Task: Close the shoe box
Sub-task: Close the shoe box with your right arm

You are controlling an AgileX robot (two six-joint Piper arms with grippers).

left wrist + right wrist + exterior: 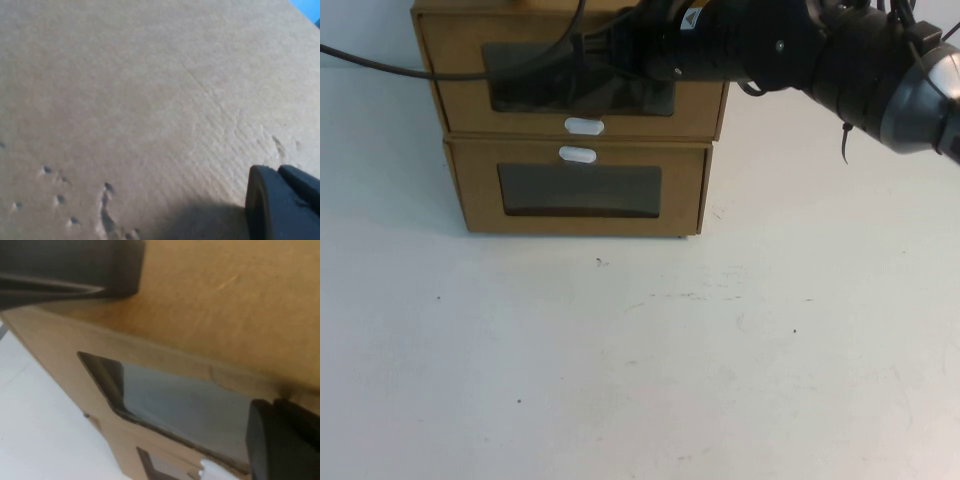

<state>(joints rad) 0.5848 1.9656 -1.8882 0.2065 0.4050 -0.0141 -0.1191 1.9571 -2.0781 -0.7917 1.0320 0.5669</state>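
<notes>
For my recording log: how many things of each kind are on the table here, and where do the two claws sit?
Brown cardboard boxes: 2, the shoe box stacked on the lower box
White pull tabs: 2
Total: 4
Right claw: at the shoe box's front.
Left claw: against plain cardboard.

**No legible writing – one small sticker only**

Nothing can be read in any view. The only sign is a small orange-and-white triangular sticker (692, 18) on the black casing of the right arm (790, 45) – its content is too small to make out. The white pull tab (584, 126) of the shoe box (460, 60) and the tab (577, 154) of the lower box (580, 215) are plain. The left gripper (280, 205), close against bare cardboard, and the right gripper (195, 350), spread wide at the shoe box's upper front edge, are unmarked black.
</notes>
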